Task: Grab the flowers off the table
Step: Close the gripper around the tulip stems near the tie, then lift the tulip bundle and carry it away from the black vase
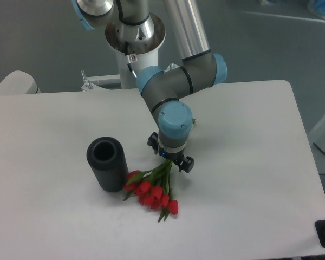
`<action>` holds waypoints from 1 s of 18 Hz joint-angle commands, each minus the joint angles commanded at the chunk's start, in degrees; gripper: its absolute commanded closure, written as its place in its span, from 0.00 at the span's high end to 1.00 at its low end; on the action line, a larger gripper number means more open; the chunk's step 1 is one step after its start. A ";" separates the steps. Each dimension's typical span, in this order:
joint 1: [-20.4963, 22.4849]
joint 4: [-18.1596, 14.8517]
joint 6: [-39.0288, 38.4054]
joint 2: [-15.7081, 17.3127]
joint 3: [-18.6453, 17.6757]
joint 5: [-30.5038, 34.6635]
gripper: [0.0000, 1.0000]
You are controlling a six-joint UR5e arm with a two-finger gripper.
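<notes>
Open jaws astride flowers (154, 190) — on table (249, 162)

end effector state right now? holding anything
End effector: open, straddling the flowers' stems on the table, not holding them yet.
</notes>
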 joint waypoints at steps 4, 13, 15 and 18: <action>-0.44 0.35 -3.86 -0.44 -0.09 0.00 0.43; 0.52 0.26 -5.28 0.17 1.40 -1.13 0.01; 1.05 0.18 -5.19 0.26 2.71 -2.11 0.01; 1.49 -0.26 -5.10 -0.09 6.05 -2.11 0.01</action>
